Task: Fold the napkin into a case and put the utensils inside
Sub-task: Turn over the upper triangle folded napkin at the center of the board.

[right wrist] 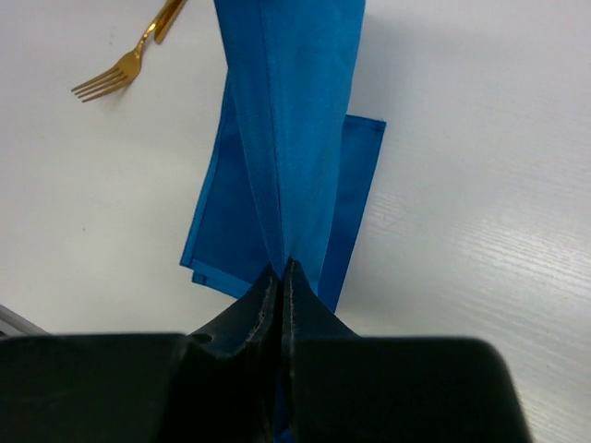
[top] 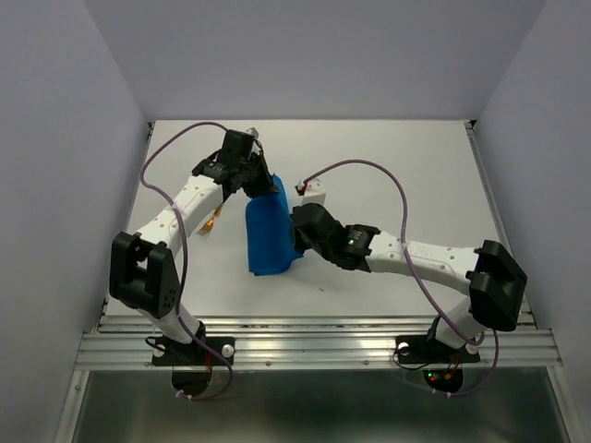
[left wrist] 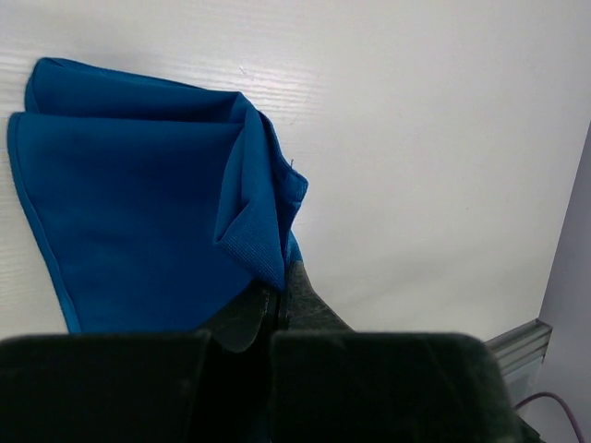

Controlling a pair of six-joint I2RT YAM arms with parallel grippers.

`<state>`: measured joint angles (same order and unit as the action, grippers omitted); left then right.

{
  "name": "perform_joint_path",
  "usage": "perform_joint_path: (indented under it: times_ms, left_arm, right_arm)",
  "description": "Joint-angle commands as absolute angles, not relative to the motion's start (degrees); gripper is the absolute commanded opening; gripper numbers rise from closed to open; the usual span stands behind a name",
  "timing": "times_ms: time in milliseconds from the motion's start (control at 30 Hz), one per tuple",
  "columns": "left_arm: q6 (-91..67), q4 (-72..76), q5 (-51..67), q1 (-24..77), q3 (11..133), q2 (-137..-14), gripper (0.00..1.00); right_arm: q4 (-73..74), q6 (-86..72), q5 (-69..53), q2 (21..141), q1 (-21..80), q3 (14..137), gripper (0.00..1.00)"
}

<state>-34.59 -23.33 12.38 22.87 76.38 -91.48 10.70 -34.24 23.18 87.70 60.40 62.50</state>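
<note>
The napkin (top: 268,242) is held up off the table as a long, narrow fold mid-table (top: 416,175), its long axis running from the far side toward the arm bases. Both grippers are clamped on it: the left gripper (top: 265,187) is pinched tight on the cloth at the napkin's far end, and the right gripper (top: 297,238) is pinched tight on a raised ridge along the napkin's right edge. The utensils (top: 213,224), a fork (right wrist: 118,76) among them, lie just left of the napkin, so the left arm (top: 185,208) looks nearer to fetch them.
</note>
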Motion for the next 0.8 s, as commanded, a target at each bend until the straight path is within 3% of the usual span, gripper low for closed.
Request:
perform_joint_path:
  times_ms: [0,233,433,567,767]
  left_arm:
    - [-30.24,-17.48,6.06,17.76,80.07,-86.58,0.00]
    - [-25.93,-20.56,9.67,1.43,74.88,-77.36,0.00]
    - [-21.54,-28.21,3.71,-8.00,82.33,-71.55,0.00]
    - [-20.48,-30.67,2.72,-8.09,86.13,-71.63,0.00]
    - [-23.19,-28.13,3.43,-4.68,86.84,-74.25,0.00]
  right_arm:
    - [18.19,-30.68,21.27,91.30,64.06,69.59,0.01]
    - [19.25,-27.07,18.03,103.52,73.19,88.74,0.01]
    - [20.74,-22.68,12.05,116.62,79.10,108.62,0.01]
    - [18.29,-23.11,8.26,116.37,79.63,109.87,0.01]
    - [13.72,-26.18,8.35,110.05,79.63,99.52,0.01]
